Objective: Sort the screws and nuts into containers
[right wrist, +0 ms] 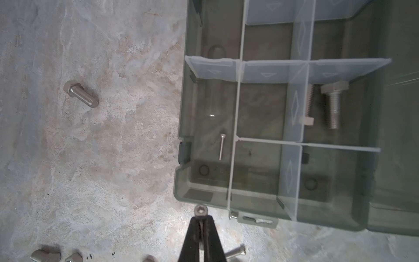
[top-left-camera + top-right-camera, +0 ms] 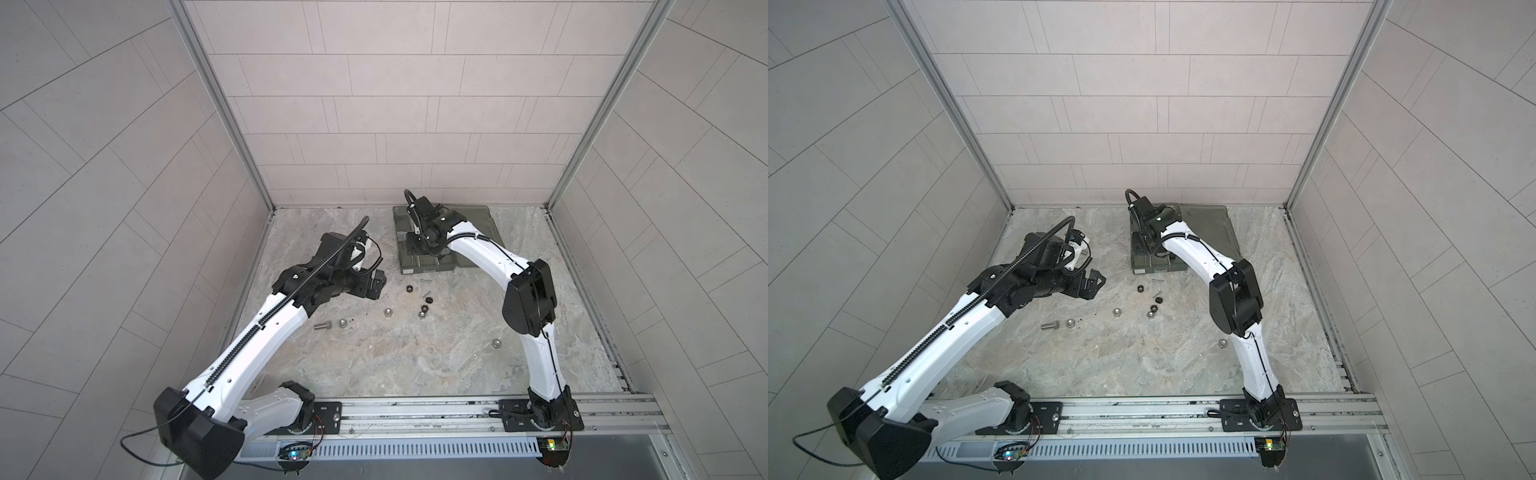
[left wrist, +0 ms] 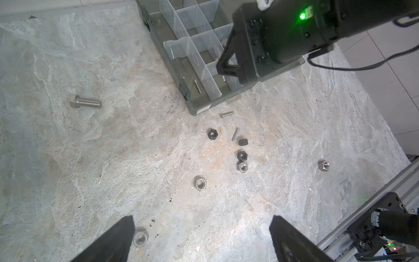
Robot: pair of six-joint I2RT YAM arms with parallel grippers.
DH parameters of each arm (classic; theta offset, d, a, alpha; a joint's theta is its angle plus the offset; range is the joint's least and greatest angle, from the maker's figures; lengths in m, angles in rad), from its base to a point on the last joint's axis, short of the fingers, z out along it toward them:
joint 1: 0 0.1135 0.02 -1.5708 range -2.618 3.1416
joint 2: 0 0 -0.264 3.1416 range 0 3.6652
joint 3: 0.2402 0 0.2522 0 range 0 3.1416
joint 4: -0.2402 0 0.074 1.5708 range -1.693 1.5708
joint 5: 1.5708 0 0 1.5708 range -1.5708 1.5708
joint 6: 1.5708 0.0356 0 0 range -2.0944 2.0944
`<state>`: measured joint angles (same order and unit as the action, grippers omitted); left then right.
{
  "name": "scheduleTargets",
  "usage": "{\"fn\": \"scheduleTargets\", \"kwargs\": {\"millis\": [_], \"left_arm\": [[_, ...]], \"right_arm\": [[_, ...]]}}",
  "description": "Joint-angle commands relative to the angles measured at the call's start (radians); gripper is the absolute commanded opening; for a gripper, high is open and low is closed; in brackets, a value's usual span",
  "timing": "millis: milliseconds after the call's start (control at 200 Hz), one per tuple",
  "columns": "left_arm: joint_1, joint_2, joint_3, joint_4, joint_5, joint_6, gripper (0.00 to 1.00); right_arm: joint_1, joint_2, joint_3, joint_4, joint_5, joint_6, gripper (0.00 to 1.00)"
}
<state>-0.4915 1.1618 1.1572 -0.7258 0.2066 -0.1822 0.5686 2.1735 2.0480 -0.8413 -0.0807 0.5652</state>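
Observation:
My right gripper (image 1: 200, 219) is shut on a thin screw (image 1: 200, 210), head outward, just outside the near wall of the grey-green organizer box (image 1: 181, 188). One compartment holds a thin screw (image 1: 222, 146), another two thick screws (image 1: 332, 104). On the table lie a thick screw (image 3: 85, 103), two thin screws (image 3: 226, 114), black nuts (image 3: 212, 134) and silver nuts (image 3: 200, 183). My left gripper (image 3: 201, 226) hangs open above the table, a silver nut (image 3: 140, 238) beside one finger. In both top views the right wrist covers the box's middle.
The box's open lid (image 2: 478, 216) lies flat beside it on the right. One silver nut (image 2: 496, 343) sits apart near the right arm. Tiled walls close three sides and an aluminium rail (image 2: 415, 409) runs along the front edge.

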Motion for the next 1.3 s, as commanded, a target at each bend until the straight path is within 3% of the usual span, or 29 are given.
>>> {"fn": "scheduleTargets", "kwargs": {"millis": [0,195,395,585,956,1296], "left_arm": [[-0.005,0.015,0.028,-0.017,0.004,0.015,1.0],[-0.004,0.042,0.045,-0.024,-0.004,0.028,1.0],[-0.004,0.059,0.051,-0.03,-0.011,0.035,1.0],[-0.003,0.053,0.046,-0.024,-0.005,0.024,1.0],[-0.006,0.018,-0.001,0.007,0.041,-0.02,1.0],[-0.007,-0.012,-0.026,0.017,0.069,-0.039,1.0]], "right_arm": [[0.007,0.079,0.081,-0.051,-0.019,-0.008,0.03],[0.005,0.18,0.188,-0.051,-0.027,-0.025,0.07],[0.001,0.21,0.222,-0.061,-0.034,-0.048,0.31],[0.002,0.123,0.163,-0.085,0.002,-0.103,0.3],[-0.003,-0.175,-0.272,-0.034,0.079,-0.162,0.28],[-0.01,-0.152,-0.39,-0.007,0.025,-0.253,0.3]]}}
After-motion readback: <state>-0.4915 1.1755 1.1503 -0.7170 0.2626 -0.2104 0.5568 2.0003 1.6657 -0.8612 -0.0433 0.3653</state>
